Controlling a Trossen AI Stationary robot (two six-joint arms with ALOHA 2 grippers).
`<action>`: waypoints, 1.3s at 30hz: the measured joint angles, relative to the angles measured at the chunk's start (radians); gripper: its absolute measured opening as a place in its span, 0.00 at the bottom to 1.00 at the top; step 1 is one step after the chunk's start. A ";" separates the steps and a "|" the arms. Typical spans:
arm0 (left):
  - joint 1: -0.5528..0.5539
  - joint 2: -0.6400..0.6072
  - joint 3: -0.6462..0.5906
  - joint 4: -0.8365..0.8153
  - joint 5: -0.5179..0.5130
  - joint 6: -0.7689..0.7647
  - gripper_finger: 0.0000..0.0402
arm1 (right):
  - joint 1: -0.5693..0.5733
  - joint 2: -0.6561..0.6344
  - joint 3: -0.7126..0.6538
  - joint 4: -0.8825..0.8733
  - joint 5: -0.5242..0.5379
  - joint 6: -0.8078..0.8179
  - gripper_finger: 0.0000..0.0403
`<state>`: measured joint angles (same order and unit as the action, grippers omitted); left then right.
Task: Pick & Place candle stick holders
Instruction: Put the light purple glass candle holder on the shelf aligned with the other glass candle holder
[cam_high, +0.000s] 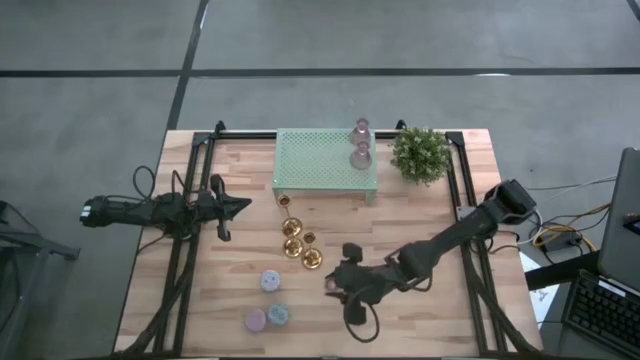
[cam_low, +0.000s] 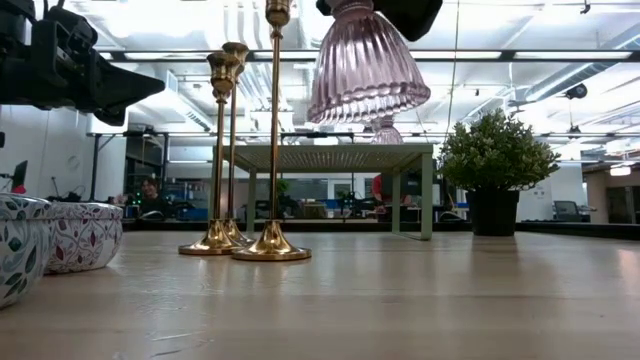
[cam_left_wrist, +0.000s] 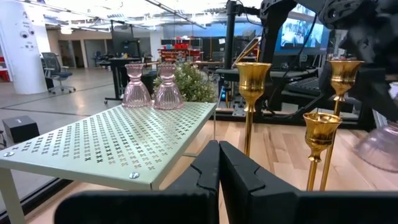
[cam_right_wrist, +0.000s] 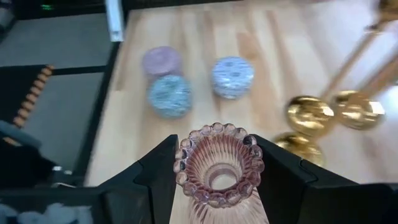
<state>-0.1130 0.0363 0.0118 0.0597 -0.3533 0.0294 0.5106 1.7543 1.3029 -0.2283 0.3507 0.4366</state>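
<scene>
My right gripper (cam_high: 338, 283) is over the table's near middle, shut on a pinkish ribbed glass candle holder (cam_low: 367, 65) that is lifted above the table. Several tall gold holders (cam_high: 293, 240) stand on their round feet to its left; they also show in the low view (cam_low: 272, 130). Three squat pastel holders (cam_right_wrist: 169, 95) sit near the front edge. Two more glass holders (cam_left_wrist: 152, 87) stand on the mint-green perforated stand (cam_high: 325, 165). My left gripper (cam_high: 245, 207) is shut and empty, held above the table at the left, pointing at the gold holders. My right gripper pinches the glass holder's narrow upper part, just under its beaded rim (cam_right_wrist: 217, 146), between its two fingers (cam_right_wrist: 158, 177), one on each side. The fingers come from above, slanting down. The holder hangs upright and clear of the table, its wide ribbed skirt (cam_low: 367, 90) downward.
A small bushy green plant in a dark pot (cam_high: 420, 153) stands at the far right beside the stand. Dark rails (cam_high: 190, 230) run along the table's left and right sides. Bare wood lies between the gold holders and the right rail.
</scene>
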 joint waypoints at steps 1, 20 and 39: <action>0.000 0.000 0.000 0.000 0.000 0.000 0.02 | -0.004 -0.009 0.000 -0.022 0.018 0.000 0.44; 0.000 0.001 0.000 0.000 0.000 0.000 0.02 | -0.114 -0.210 -0.002 -0.298 0.265 0.011 0.42; 0.000 0.001 0.000 0.000 0.000 0.000 0.02 | -0.266 -0.275 -0.004 -0.456 0.543 0.334 0.43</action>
<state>-0.1129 0.0368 0.0118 0.0595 -0.3531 0.0294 0.2450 1.4790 1.2986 -0.6846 0.8935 0.7707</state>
